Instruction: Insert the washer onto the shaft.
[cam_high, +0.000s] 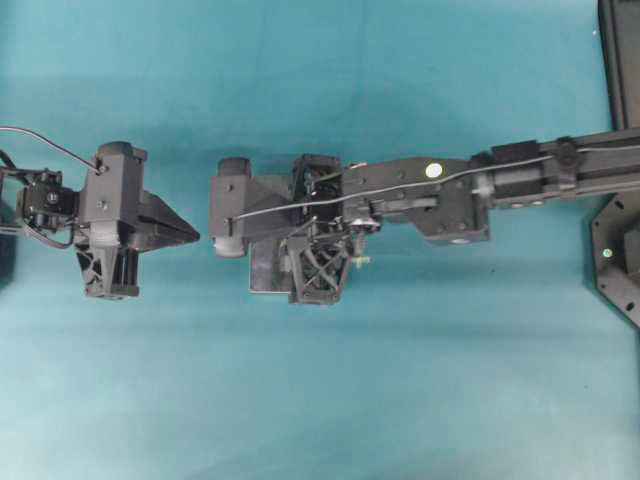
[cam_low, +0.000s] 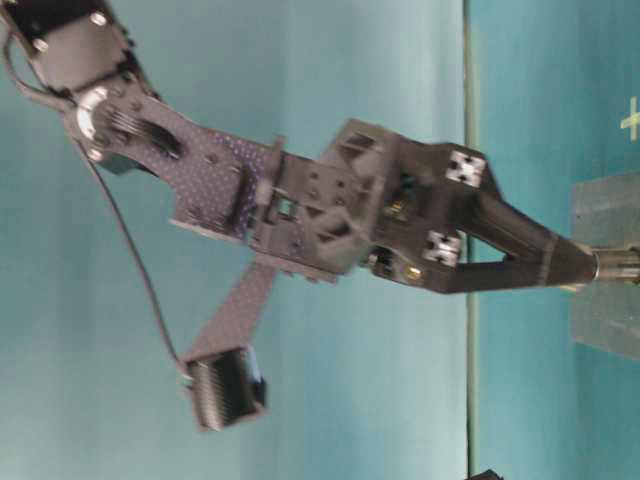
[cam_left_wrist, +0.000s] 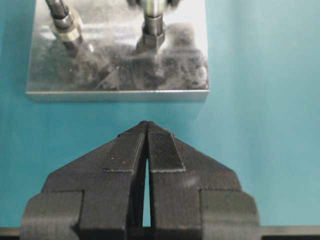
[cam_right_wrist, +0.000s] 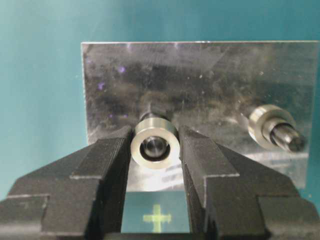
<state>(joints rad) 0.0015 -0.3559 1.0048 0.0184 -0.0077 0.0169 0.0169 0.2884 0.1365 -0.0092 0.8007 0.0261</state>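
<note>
Left gripper (cam_left_wrist: 146, 131): jaws closed tip to tip, empty, hovering level near the desk's left edge. Right gripper (cam_right_wrist: 155, 145): arm stretched across the desk's middle, wrist pitched downward, jaws clamped on either side of the washer (cam_right_wrist: 155, 146).

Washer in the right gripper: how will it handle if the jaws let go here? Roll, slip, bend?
The washer looks like polished metal, so probably rigid and somewhat slick against the right gripper pads. It is round and held by its rim; if dropped it could roll across the metal plate. Its bore sits over the shaft tip, which may catch it.
</note>
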